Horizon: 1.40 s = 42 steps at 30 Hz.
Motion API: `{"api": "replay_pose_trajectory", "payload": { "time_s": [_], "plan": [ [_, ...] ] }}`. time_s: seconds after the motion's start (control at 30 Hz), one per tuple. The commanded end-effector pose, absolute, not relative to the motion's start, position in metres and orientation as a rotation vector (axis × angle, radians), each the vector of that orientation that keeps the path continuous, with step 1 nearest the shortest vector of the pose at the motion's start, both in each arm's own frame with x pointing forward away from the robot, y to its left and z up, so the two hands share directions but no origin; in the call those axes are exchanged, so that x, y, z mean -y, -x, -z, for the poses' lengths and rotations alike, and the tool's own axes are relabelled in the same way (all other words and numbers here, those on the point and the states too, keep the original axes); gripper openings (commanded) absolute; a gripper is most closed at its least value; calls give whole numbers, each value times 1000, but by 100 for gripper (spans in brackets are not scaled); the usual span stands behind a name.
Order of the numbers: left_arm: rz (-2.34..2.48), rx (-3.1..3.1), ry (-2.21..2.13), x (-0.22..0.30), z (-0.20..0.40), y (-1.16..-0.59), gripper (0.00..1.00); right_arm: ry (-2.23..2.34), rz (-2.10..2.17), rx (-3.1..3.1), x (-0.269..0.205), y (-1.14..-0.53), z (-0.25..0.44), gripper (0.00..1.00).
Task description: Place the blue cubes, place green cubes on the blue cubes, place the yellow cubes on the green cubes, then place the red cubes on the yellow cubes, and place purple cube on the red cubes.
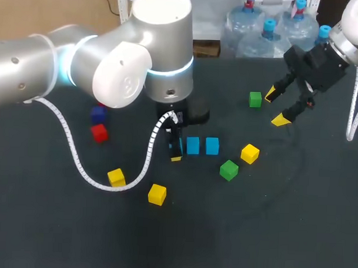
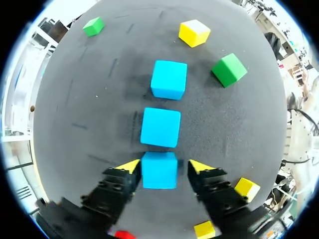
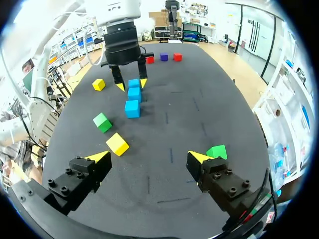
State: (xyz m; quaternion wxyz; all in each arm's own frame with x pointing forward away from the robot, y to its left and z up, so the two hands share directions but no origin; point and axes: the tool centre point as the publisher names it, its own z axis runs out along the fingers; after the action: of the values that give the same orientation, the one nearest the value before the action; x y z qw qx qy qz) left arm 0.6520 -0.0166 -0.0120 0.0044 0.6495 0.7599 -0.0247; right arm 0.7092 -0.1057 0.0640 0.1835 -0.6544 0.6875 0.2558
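Three blue cubes (image 2: pixel 160 127) lined up on the bench (image 1: pixel 252 230).
Plain sky-blue; left tool (image 2: pixel 160 167) straddles the end one, spread apart; right tool (image 3: pixel 152 157) apart too.

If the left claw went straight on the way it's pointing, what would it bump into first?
Probably the table. The left claw points down with the nearest blue cube between its open fingers, so the tips should pass beside it. Its height is unclear.

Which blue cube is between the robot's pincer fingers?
The light blue cube at the row's end, between the left pincer's yellow tips. The middle cube and far cube lie ahead of it.
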Motion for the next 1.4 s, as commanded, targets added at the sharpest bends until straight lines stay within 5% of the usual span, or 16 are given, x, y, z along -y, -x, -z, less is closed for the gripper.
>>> {"api": "replay_pose_trajectory", "payload": {
  "time_s": [0.03,0.93,0.97,1.0,1.07,1.4],
  "plan": [
    [82,-2384,-2032,15,12,-653,100,1845,-722,-1938,106,-709,-64,100],
    [6,-2424,-1889,-17,-9,-657,100,1845,-722,-1938,106,-709,-64,100],
    [5,-2427,-1886,-18,-9,-656,99,1845,-722,-1938,106,-709,-64,100],
    [-1,-2434,-1878,-20,-10,-655,81,1845,-722,-1938,106,-709,-64,100],
    [-6,-2441,-1863,-24,-12,-652,100,1845,-722,-1938,106,-709,-64,100],
    [-3,-2457,-1792,-32,-22,-645,100,1845,-722,-1938,106,-709,-64,100]
  ]
}}
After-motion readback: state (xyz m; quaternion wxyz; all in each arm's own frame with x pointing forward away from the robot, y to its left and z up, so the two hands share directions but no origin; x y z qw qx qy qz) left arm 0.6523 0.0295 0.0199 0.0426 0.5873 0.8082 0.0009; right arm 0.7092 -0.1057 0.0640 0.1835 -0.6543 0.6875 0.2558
